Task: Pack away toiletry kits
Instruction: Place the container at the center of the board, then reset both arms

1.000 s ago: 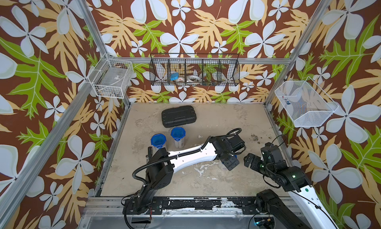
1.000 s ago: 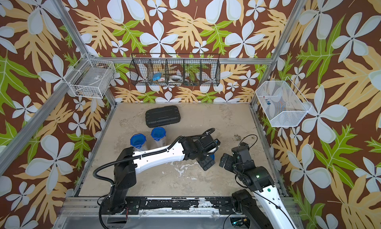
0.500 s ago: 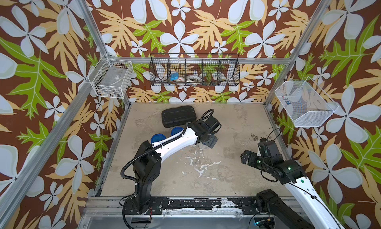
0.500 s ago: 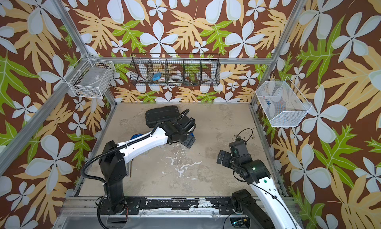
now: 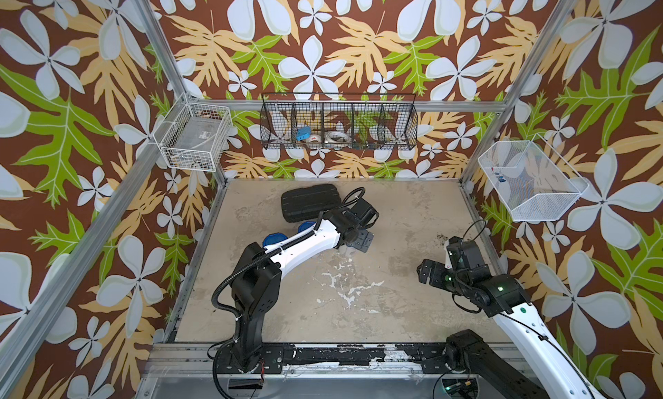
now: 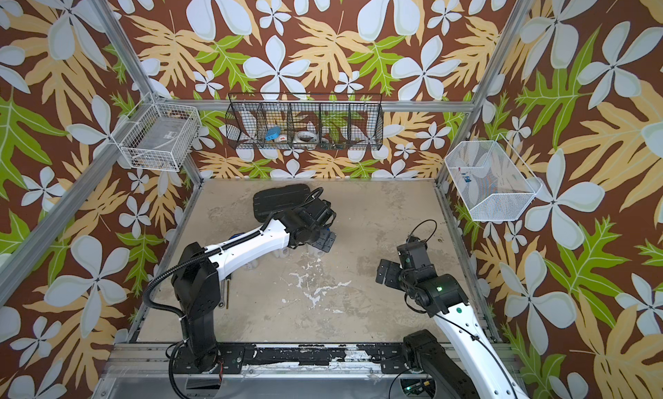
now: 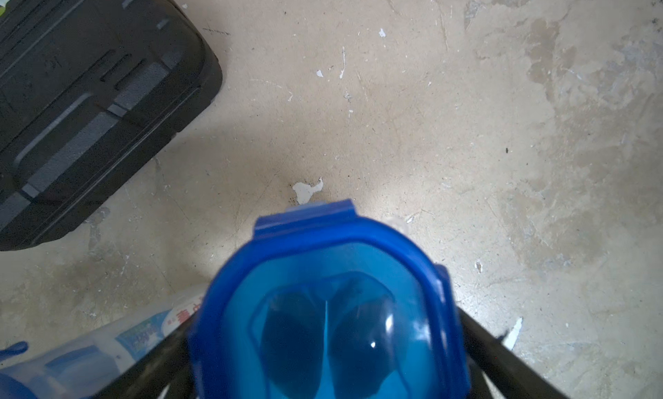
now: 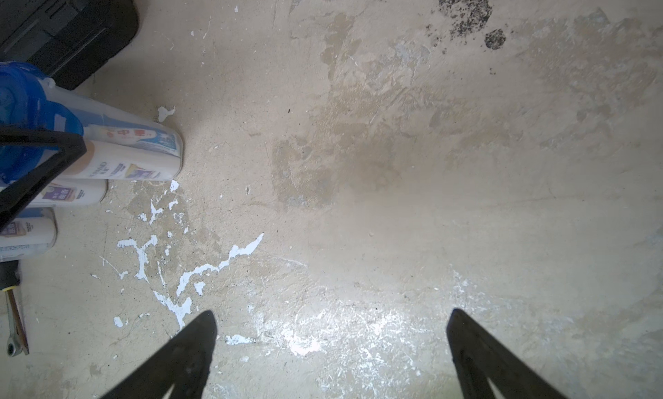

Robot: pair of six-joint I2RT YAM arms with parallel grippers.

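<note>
Three clear tumblers with blue lids stand together by the black hard case point(image 5: 310, 201). The right wrist view shows them side by side: tumbler point(image 8: 143, 142), tumbler point(image 8: 71, 192) and tumbler point(image 8: 25, 232), with white bottles and tubes inside. My left gripper point(image 5: 357, 240) point(image 7: 328, 343) is open and straddles the nearest tumbler point(image 7: 328, 307), which stands upright on the table; its lid hides the fingertips. Two other blue lids point(image 5: 274, 240) point(image 5: 308, 225) peek out beside my left arm. My right gripper point(image 5: 436, 268) point(image 8: 332, 318) is open over bare table, holding nothing.
On the back wall hangs a black wire basket point(image 5: 339, 126) holding tape rolls. One white wire basket point(image 5: 195, 137) hangs on the left wall and a white mesh basket point(image 5: 527, 180) on the right wall. A small ratchet tool point(image 8: 14, 318) lies near the left arm's base.
My left arm swung from the right of centre toward the back left, bringing a tumbler beside the other two near the black case. My right arm barely moved.
</note>
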